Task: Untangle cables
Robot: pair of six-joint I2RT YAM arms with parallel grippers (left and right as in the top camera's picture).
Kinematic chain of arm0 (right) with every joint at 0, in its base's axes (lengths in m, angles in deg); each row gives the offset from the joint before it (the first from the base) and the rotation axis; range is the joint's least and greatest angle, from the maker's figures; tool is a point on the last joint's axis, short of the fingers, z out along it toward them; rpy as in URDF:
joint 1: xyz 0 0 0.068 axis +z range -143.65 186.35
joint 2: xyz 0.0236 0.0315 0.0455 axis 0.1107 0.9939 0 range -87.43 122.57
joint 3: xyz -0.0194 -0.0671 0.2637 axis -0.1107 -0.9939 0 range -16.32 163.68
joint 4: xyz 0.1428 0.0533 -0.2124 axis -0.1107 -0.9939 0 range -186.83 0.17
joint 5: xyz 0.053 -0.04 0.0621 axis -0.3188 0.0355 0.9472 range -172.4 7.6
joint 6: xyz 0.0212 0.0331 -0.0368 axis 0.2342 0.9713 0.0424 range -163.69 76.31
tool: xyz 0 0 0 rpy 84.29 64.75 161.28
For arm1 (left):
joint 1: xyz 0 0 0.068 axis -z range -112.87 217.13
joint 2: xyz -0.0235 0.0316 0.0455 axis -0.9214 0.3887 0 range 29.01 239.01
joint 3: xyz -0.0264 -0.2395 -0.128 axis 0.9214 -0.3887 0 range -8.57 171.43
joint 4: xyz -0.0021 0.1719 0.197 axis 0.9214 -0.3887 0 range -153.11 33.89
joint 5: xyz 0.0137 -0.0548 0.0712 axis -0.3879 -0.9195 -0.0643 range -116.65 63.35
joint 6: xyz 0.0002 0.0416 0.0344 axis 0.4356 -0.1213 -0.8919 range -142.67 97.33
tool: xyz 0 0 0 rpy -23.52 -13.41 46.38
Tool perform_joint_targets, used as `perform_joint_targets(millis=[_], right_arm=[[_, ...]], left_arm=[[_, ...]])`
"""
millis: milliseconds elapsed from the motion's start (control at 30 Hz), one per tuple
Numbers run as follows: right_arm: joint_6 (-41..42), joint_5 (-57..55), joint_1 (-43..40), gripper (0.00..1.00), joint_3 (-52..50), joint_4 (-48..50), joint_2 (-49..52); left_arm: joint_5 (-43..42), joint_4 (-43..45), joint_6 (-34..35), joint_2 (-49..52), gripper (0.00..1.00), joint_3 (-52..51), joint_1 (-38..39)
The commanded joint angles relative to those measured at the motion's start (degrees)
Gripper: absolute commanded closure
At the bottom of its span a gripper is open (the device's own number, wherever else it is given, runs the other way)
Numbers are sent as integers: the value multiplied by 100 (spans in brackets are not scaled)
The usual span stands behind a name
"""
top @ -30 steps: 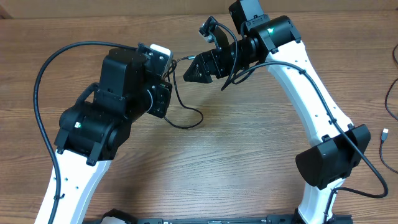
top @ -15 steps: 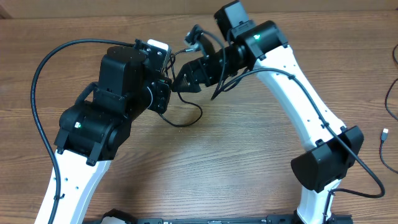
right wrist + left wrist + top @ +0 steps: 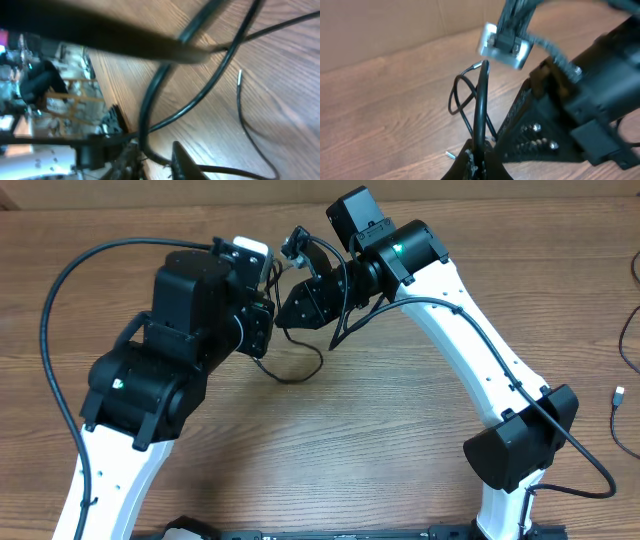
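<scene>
No legible text, label, brand, number or sign on anything in any view.

Cables point(image 3: 146, 100) blurred, cut off at right wrist view's edges

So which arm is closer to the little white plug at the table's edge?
Right. The right arm bends close beside the plug; the left arm is far across the table.

Wood-grain table point(image 3: 400, 430), tan backdrop point(image 3: 380, 25)
</scene>
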Motion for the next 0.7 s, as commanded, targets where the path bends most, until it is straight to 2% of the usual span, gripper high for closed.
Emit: perform_joint_targets(millis=[0, 67, 100, 167, 433, 667], right_arm=[[-39, -4, -24, 53, 39, 74, 7], [-39, -4, -26, 52, 39, 101, 7], [-37, -2, -26, 60, 39, 116, 7], [-35, -2, -26, 96, 39, 153, 7], [-35, -603, -26, 96, 39, 179, 7], [136, -1906, -85, 96, 39, 177, 7]], left_arm=[[55, 33, 122, -127, 96, 396, 37], [52, 9, 122, -127, 96, 487, 37], [52, -2, 122, -127, 96, 516, 37], [52, -28, 144, -127, 96, 551, 37], [63, -39, 157, -131, 96, 560, 37], [267, -146, 39, -164, 96, 780, 37]])
